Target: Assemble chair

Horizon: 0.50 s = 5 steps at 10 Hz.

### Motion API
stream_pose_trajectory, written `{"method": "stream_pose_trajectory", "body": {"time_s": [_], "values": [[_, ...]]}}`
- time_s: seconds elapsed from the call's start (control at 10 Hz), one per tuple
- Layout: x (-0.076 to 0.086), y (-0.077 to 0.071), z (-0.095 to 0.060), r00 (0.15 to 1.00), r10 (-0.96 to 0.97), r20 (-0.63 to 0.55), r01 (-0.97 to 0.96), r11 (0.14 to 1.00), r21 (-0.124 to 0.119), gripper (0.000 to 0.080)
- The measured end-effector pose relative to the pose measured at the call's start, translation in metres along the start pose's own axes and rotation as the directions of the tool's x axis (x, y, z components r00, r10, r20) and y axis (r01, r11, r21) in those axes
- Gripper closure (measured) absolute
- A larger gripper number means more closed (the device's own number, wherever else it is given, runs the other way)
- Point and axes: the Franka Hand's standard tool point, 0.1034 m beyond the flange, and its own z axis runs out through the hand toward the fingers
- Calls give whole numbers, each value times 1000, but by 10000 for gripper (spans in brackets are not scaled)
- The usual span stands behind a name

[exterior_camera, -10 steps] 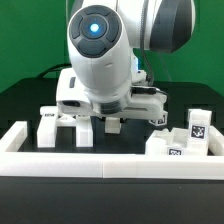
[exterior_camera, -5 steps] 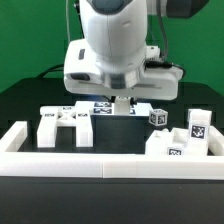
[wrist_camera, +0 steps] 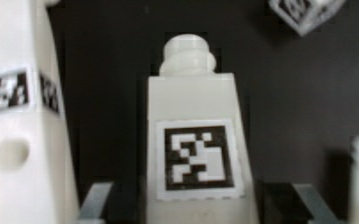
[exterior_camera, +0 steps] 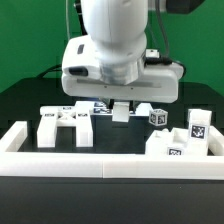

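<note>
My gripper (exterior_camera: 121,107) (wrist_camera: 194,206) is shut on a white chair leg (exterior_camera: 121,113) (wrist_camera: 194,125). The leg carries a square tag and ends in a rounded peg (wrist_camera: 188,50). It hangs just above the black table, between the other parts. A blocky white chair piece (exterior_camera: 62,125) stands at the exterior view's left. In the wrist view a tall tagged white part (wrist_camera: 19,110) runs beside the held leg. One dark finger (wrist_camera: 101,200) shows on each side of the leg.
A small tagged cube (exterior_camera: 157,116) (wrist_camera: 306,12) lies behind the held leg toward the exterior view's right. More tagged white parts (exterior_camera: 180,142) stand at that side. The marker board (exterior_camera: 98,106) lies behind the gripper. A long white border rail (exterior_camera: 110,165) runs along the front.
The arm has risen and straightened from its low, forward-leaning pose of a second ago. The leg stays gripped; over the last second the hand rose.
</note>
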Motion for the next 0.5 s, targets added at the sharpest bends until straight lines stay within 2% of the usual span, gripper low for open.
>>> {"method": "stream_pose_trajectory", "body": {"time_s": [0.1, 0.3, 0.5], "values": [[1, -5, -24, 996, -9, -85, 10, 1000, 8, 509], [13, -5, -21, 973, -9, -231, 10, 1000, 4, 509], [15, -6, -28, 937, -11, -349, 12, 1000, 3, 509]]}}
